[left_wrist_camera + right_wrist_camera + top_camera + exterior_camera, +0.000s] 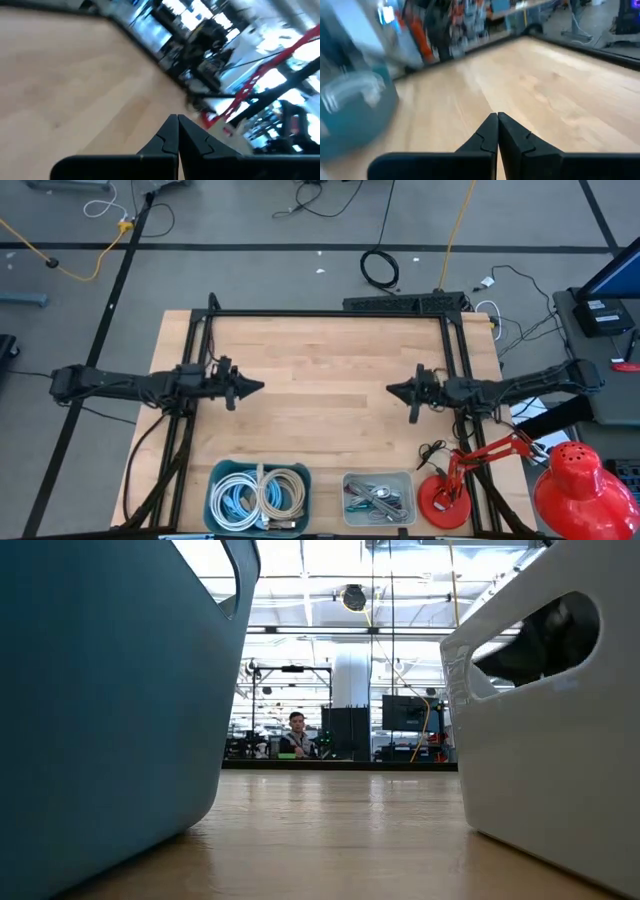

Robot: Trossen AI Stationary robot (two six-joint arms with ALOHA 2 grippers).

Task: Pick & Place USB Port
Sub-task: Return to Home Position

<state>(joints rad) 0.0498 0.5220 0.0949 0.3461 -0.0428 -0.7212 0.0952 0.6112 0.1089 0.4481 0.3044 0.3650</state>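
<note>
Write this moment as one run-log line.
left gripper shut, empty | right gripper shut, empty | coiled cables in blue bin | small items in grey bin

Bright, even light covers the table (330, 420); ceiling lights (300, 562) glare beyond.

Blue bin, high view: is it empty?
No, coiled white and tan cables lie inside the blue bin.

The table top (330, 370) is pale planked wood, smooth, with a soft satin sheen that catches the ceiling lights. The teal bin (100, 690) and the grey bin (560, 760) are moulded plastic, smooth and matt. The cables (260, 498) in the teal bin have slick plastic sheaths, and the desk lamp (578, 485) has a glossy red shade.
</note>
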